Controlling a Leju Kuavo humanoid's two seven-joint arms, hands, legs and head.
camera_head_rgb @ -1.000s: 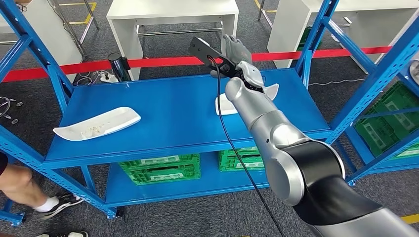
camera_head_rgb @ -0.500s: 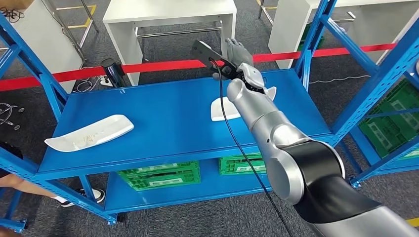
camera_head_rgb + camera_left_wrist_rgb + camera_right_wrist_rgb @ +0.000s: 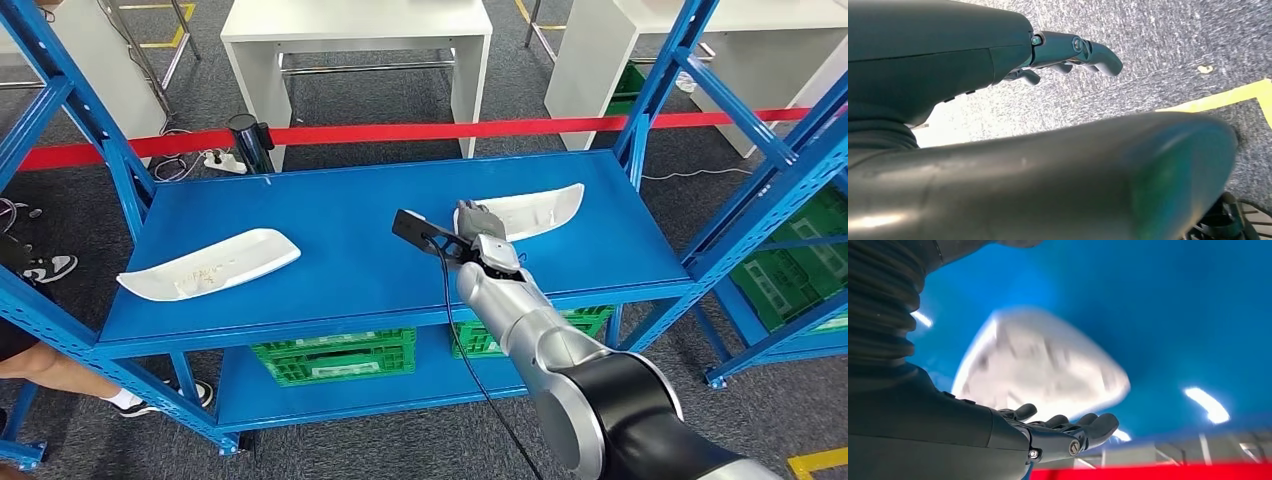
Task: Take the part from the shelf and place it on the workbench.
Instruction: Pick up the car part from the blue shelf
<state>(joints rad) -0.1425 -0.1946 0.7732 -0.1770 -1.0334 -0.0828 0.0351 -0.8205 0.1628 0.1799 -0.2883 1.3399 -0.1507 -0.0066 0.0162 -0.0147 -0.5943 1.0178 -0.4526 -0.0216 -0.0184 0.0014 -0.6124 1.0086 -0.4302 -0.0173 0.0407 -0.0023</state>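
Blue shelf [image 3: 330, 270] top deck holds two white parts. Right part [image 3: 530, 208] on deck, just beyond right hand [image 3: 478, 232]; hand over it, fingers apart, grasping nothing. Left part [image 3: 210, 265] well apart, near left edge. Left hand [image 3: 1068, 52] hangs over carpet, fingers loosely curled, nothing in them.

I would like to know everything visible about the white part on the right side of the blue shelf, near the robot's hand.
The white part is a long, shallow, curved shell, like moulded plastic, smooth and plain. It lies on the top blue shelf toward its right end, running diagonally and narrowing to its far right tip. The right hand reaches in at its near left end and hides that end; whether it touches the part cannot be told. In the right wrist view the part is blurred, just beyond the fingers.
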